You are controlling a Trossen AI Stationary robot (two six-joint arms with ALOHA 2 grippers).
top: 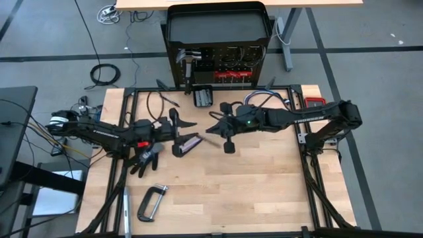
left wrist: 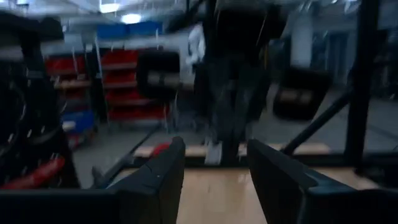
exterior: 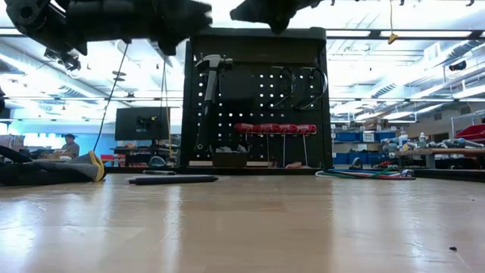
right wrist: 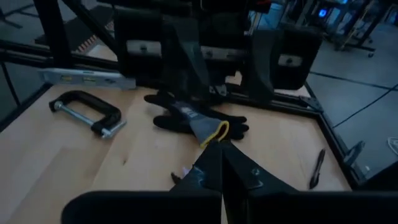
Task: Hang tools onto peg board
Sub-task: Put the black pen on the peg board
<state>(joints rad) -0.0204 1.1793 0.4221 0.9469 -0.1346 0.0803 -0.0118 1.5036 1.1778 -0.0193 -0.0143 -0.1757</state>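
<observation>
Tools are split between the peg board (top: 218,66) and the wooden surface (top: 264,185). On the board, at the surface's 12 o'clock edge, a hammer (exterior: 209,83) hangs at the left, and a row of red-handled drivers (exterior: 274,128) hangs lower to its right. On the surface a C-clamp (top: 151,201) lies toward 7 o'clock, a slim black pen-like tool lies near 11 o'clock just in front of the board, and a small black box (top: 202,97) sits beside it. A black glove (right wrist: 196,119) lies near 9 o'clock.

Both arms meet over the middle of the surface. The left pincer (left wrist: 214,180) points toward 3 o'clock, its fingers spread apart with nothing between them. The right pincer (right wrist: 222,168) points toward 9 o'clock, its fingers pressed together and holding nothing.
</observation>
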